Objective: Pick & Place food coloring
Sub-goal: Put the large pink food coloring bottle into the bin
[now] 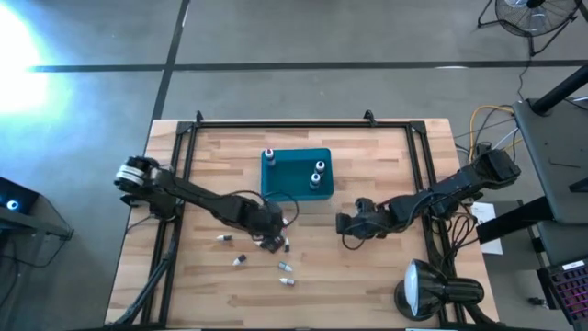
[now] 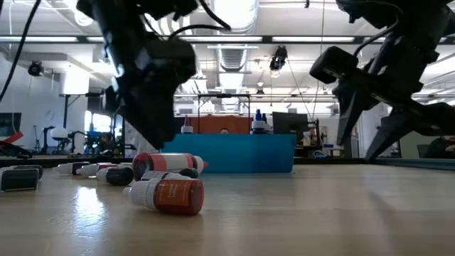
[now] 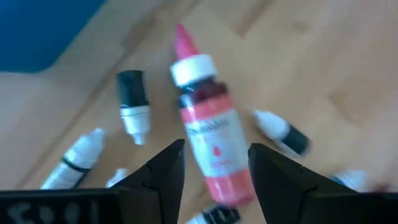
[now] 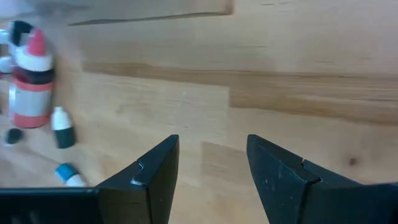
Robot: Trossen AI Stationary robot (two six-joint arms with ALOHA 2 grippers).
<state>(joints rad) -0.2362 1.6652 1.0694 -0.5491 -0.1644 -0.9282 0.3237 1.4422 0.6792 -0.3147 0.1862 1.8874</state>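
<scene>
Several tiny food coloring bottles lie on their sides on the wooden table near my left gripper (image 1: 272,243). A red-bodied bottle (image 3: 208,124) with a white collar and pink tip lies on the table below my left gripper's (image 3: 217,149) open fingers, which are still above it without touching it. Dark-capped and white bottles (image 3: 134,102) lie around it. Three more bottles (image 1: 317,171) stand upright in the teal bin (image 1: 285,184). My right gripper (image 1: 343,223) hangs open over bare wood right of centre, holding nothing (image 4: 212,142).
The teal bin (image 2: 242,153) sits at the table's middle, toward its far edge. A black frame rail (image 1: 303,121) runs round the tabletop. A round lamp (image 1: 424,290) stands at the near right corner. Loose bottles (image 2: 170,193) lie in the low view's foreground. Bare wood lies near my right gripper.
</scene>
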